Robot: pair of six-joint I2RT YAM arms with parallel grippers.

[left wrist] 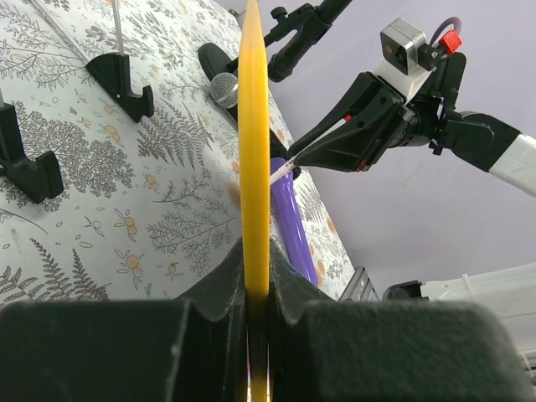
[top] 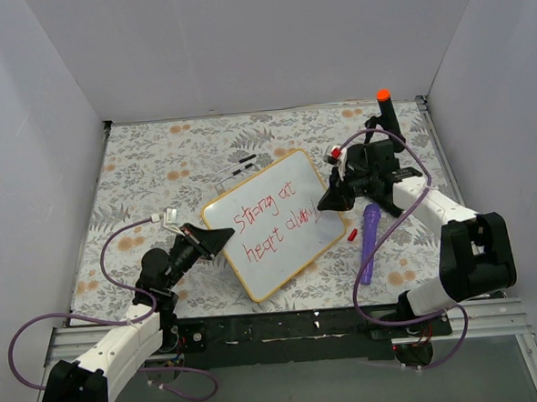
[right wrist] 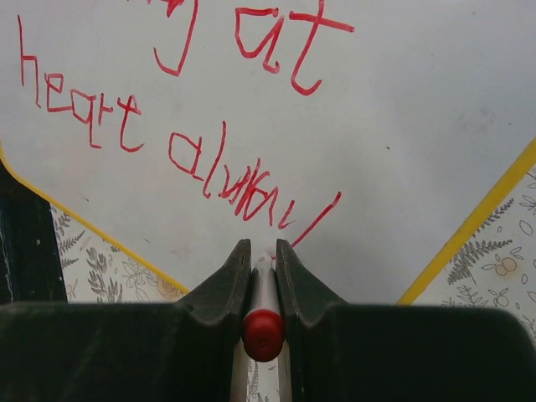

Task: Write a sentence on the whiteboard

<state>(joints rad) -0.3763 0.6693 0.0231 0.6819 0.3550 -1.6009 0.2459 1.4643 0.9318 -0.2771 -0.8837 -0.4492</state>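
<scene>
Two grips share the work: the left gripper is clamped tight on the yellow frame at the left edge of the whiteboard, nearer the far-left corner, most likely to hold the board up off the table under the pen's pressure; the right gripper has its fingers pinched nearly shut around a marker, the white barrel running between the jaws with its red end toward the wrist camera and its tip down at the board just below the last red stroke, a pose that suits finishing the final word; the board is held turned on the diagonal above the middle of the floral cloth, between the two arms, its glossy white face up and its rounded corners edged in thin yellow; the sentence runs in two lines of uneven red handwriting, "Strong at" above "heart alway", the last letters cramped and trailing into a long slanted stroke; a small red cap and a purple cylinder lie just beside the board's right edge.
</scene>
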